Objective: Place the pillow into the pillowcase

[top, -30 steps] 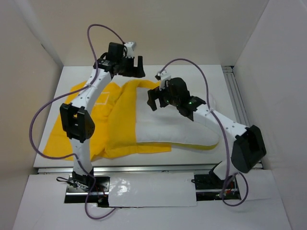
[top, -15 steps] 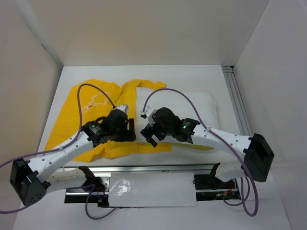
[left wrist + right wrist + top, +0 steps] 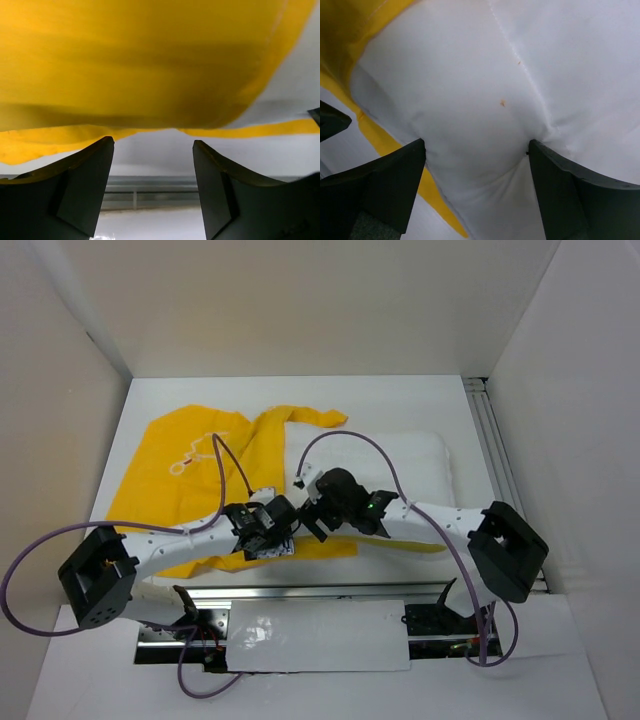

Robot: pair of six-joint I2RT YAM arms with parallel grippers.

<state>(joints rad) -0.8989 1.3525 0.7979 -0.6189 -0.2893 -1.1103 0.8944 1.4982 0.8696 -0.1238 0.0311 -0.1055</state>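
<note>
— Hard to make out what, from above?

— Cannot see the left end of the pillow point(image 3: 400, 455): covered by folds of the pillowcase point(image 3: 190, 465), whether inside or merely underneath impossible to say. Also masked along the near edge by the ends of the left arm point(image 3: 170, 540) and right arm point(image 3: 440, 520), meeting low over the tabletop point(image 3: 400, 400).

— And the left jaws?

— Spread wide in the wrist view, gripping nothing. Poised just under the hanging pillowcase point(image 3: 140, 60), with bare tabletop point(image 3: 155, 157) between the tips.

— The right jaws?

— Equally wide, clamping nothing. Pressed onto the white pillow point(image 3: 470, 85), puckering the fabric beside a seam.
</note>
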